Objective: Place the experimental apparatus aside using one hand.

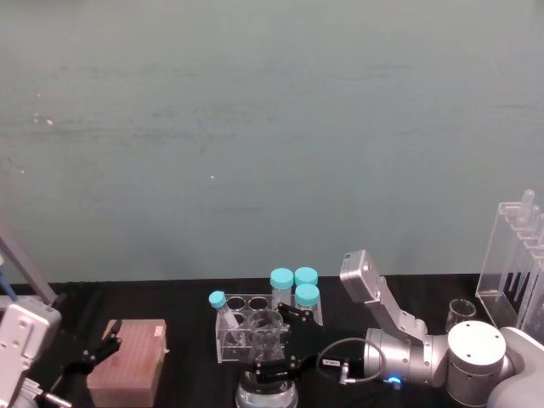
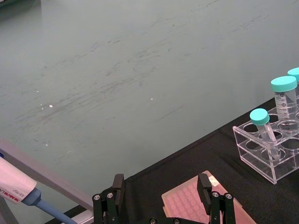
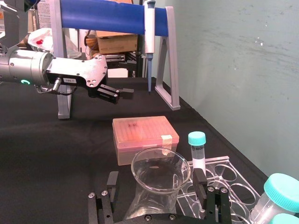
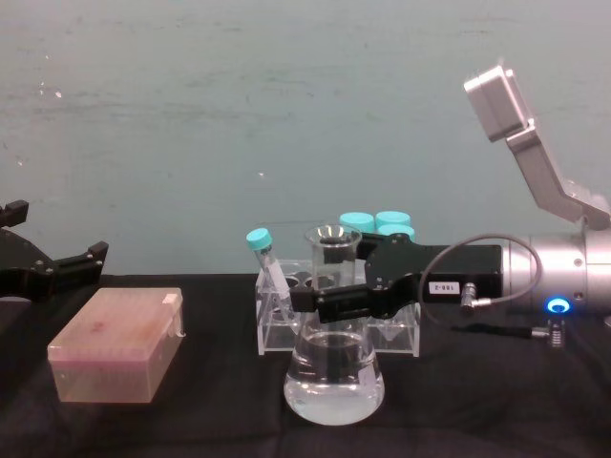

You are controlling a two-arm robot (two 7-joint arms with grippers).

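right gripper point(image 4: 334, 301) open, jaws either side of the conical flask point(image 4: 334, 374) neck, seemingly not touching | flask stands on desk point(image 4: 477, 415), front centre: left to move | tall stand point(image 1: 514, 255), small beaker point(image 1: 461, 313) at right: I judge done | left gripper point(image 2: 160, 183) open, idle at left

Head view looks down, chest view level; both share the flask point(image 4: 334, 377).

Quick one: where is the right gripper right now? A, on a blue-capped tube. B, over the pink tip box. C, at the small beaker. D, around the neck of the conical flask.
D: the right gripper has its open fingers on either side of the neck of the conical flask; the left gripper hovers open by the pink tip box.
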